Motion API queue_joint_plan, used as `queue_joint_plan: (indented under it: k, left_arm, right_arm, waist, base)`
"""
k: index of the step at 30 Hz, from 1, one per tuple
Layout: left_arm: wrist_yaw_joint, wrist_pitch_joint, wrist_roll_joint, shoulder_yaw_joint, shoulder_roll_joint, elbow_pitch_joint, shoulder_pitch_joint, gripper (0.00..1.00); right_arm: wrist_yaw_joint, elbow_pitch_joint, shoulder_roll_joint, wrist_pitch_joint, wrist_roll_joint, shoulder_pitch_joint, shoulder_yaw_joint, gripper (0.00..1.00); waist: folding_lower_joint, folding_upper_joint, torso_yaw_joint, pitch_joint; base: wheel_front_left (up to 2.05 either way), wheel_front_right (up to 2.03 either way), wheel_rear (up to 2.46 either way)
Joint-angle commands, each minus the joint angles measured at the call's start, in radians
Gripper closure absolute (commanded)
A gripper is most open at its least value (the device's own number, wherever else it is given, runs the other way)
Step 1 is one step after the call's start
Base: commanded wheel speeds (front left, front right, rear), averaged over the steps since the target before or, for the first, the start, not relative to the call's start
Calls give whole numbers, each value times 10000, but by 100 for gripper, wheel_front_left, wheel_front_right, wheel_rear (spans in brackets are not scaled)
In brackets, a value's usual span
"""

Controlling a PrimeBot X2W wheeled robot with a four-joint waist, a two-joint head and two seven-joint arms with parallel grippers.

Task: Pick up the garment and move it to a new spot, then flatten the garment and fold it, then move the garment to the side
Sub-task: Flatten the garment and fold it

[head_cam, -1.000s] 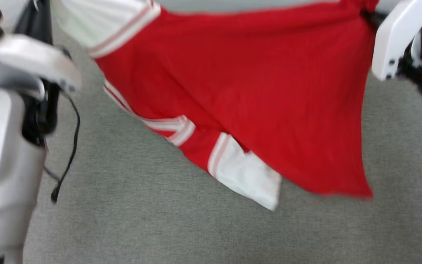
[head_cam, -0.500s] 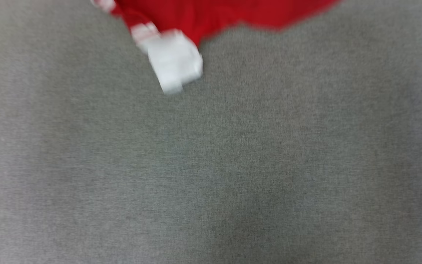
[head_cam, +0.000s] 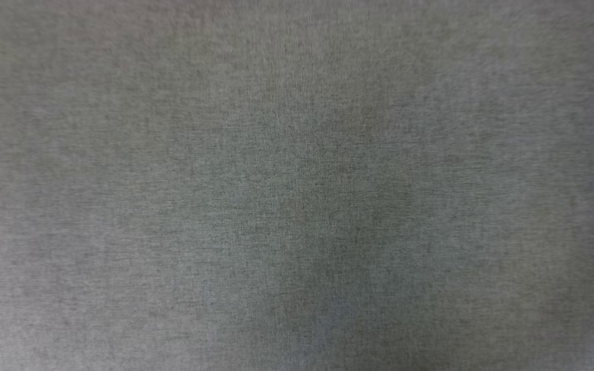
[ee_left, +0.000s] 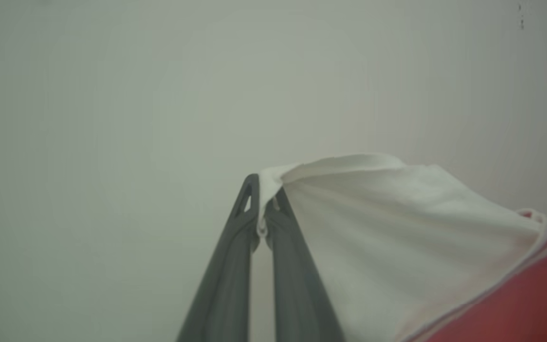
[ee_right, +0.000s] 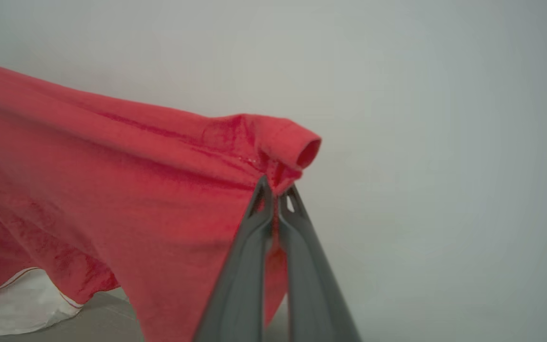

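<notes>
The garment [ee_right: 112,180] is a red T-shirt with white sleeves, held up in the air between both arms. In the left wrist view my left gripper [ee_left: 264,209] is shut on the edge of a white sleeve [ee_left: 397,237], with the striped trim and red body at the lower right. My right gripper [ee_right: 276,194] is shut on a rolled red corner of the garment, whose body hangs away to the left. The other white sleeve [ee_right: 17,299] dangles low above the grey surface.
In the head view there is the grey woven surface [head_cam: 297,206], blurred. A pale plain wall [ee_left: 112,95] stands behind the held garment in both wrist views.
The head view has swung down: the garment and both arms slid up out of that picture, leaving grey surface. This is both camera and arm motion.
</notes>
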Motion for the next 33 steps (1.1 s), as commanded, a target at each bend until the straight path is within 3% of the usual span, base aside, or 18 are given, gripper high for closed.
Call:
queue_joint_plan:
  k: [1, 5, 13, 23, 33]
  left_arm:
    - [-36, -18, -29, -3, 16, 63, -132, 100]
    - [-189, -70, -182, -115, -134, 558, 41, 100]
    - [-509, -248, -485, -368, -486, 1572, 633, 100]
    - [-803, -544, -1175, -675, -799, 2099, 3118, 100]
    - [-678, -181, -1927, -1031, -548, 526, 7897, 100]
  right_arm:
    - [-12, 78, -103, -4, -18, -98, 47, 100]
    - [-10, 392, -145, -104, 186, -206, 252, 100]
    - [-10, 1072, 16, -308, 492, 221, 763, 100]
    - [-10, 891, -447, -886, 1428, 2623, 1793, 100]
    - [-10, -668, -1275, -1123, 2465, 6847, 2399, 100]
  waist:
    - [-2, 0, 38, 418]
    - [-2, 0, 88, 949]
    - [-2, 0, 203, 925]
    - [-2, 0, 522, -936]
    - [-2, 0, 569, -3050]
  base:
    - [0, 0, 0]
    - [0, 0, 0]
    - [0, 0, 0]
    - [0, 0, 0]
    - [0, 0, 0]
